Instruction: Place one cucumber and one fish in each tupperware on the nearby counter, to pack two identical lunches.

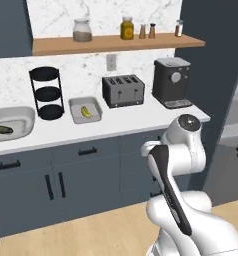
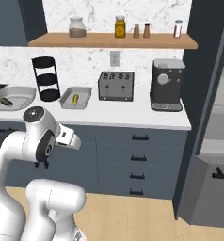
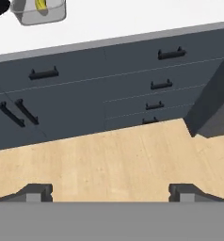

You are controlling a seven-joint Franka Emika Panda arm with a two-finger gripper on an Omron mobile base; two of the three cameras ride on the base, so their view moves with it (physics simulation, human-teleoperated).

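Now arm folded low, hand [image 3: 110,192] open, over floor [image 3: 114,160]

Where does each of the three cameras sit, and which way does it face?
Left base view: behind the arm on its left, facing the counter; the arm rises at lower right.
Right base view: behind on its right, facing the same counter; the arm rises at lower left.
Hand view: on the hand, aimed down at the wooden floor and drawers; the open tool holds nothing.
Shared: all three show the grey tray with the yellow item; both base views show the toaster.
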